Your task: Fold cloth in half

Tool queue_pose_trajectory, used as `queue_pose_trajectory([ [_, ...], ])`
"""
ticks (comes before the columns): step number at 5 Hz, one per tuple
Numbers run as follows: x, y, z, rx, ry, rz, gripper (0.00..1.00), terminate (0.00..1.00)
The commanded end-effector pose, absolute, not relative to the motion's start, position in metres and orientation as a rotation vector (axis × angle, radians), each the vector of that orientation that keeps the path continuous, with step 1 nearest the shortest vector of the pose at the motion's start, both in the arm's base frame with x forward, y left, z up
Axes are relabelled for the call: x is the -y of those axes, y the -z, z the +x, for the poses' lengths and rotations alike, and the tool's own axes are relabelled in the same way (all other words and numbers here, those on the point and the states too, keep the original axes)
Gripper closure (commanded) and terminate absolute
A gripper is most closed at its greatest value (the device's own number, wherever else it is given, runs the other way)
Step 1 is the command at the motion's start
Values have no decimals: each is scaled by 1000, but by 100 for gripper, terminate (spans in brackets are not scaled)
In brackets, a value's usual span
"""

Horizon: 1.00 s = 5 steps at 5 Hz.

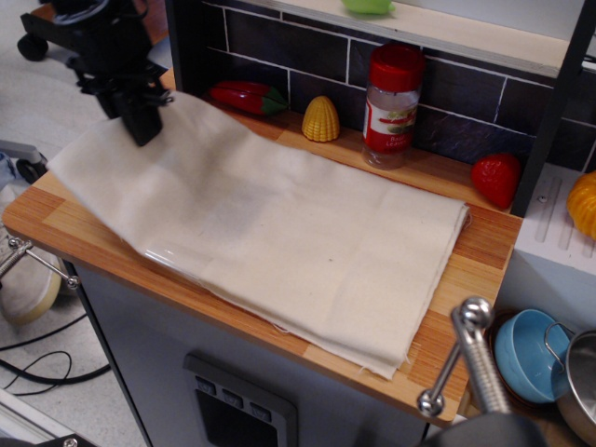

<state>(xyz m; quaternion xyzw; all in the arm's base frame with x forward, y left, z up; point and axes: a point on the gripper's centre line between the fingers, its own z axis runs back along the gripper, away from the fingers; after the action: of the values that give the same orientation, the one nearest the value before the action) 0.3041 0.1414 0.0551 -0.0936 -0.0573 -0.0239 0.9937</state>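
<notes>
On the counter [475,270], cloth [279,233] runs lengthwise left-right, tool [144,126] pinching its left end.

We see a wooden bench [484,251] backed by a dark tiled wall [279,56]. Above the wall runs a pale shelf [447,33]. Below the bench, a grey cabinet front [140,345] meets a grey floor [37,400] with black cables [37,368].

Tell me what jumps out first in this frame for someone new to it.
The big cream cloth covers most of the wooden counter, its far-left end lifted off the surface by the black gripper, whose jaws look shut on it. Next, the red-capped spice jar standing against the dark tile wall, flanked by a toy corn and a toy strawberry.
</notes>
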Motion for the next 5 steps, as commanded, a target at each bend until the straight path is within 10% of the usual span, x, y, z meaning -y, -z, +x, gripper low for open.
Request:
queue_pose_trajectory([
  [1, -105, -97, 317, 212, 43, -157, 100, 0],
  [5, 0, -108, 314, 228, 7, -238, 100, 0],
])
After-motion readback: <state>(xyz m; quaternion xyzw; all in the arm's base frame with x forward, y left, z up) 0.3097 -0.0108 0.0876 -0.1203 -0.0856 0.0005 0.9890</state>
